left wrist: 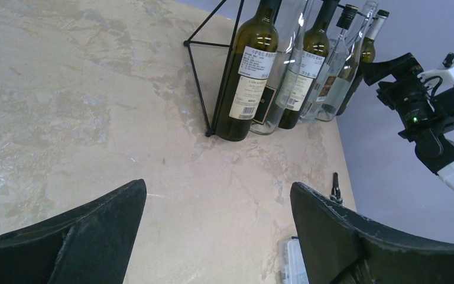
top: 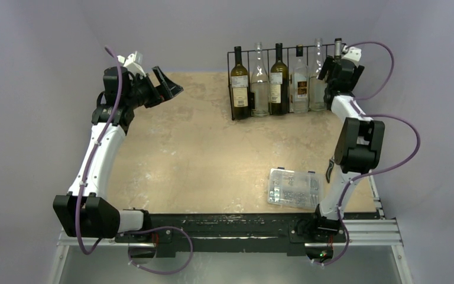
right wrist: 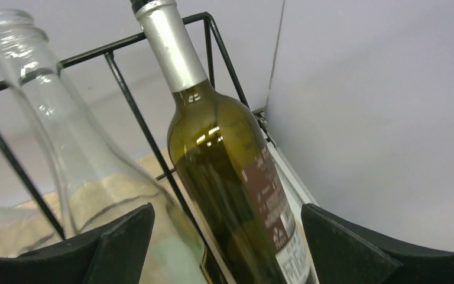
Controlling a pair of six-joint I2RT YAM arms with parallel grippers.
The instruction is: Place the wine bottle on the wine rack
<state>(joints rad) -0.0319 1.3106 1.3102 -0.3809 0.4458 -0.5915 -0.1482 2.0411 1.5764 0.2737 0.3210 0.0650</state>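
Note:
The black wire wine rack [top: 234, 89] stands at the table's back and holds several upright bottles, green and clear. A green wine bottle with a silver-foil neck [right wrist: 230, 165] stands at the rack's right end, next to a clear bottle [right wrist: 88, 165]; it also shows in the top view [top: 337, 47]. My right gripper [right wrist: 227, 236] is open, with one finger on each side of this green bottle and a gap on both sides. My left gripper [left wrist: 219, 201] is open and empty, held above the table's far left [top: 171, 89], facing the rack [left wrist: 196, 77].
A clear plastic parts box [top: 294, 187] lies at the front right of the table, near the right arm's base. The grey wall stands close behind and to the right of the rack. The right arm's wrist [left wrist: 417, 100] shows in the left wrist view.

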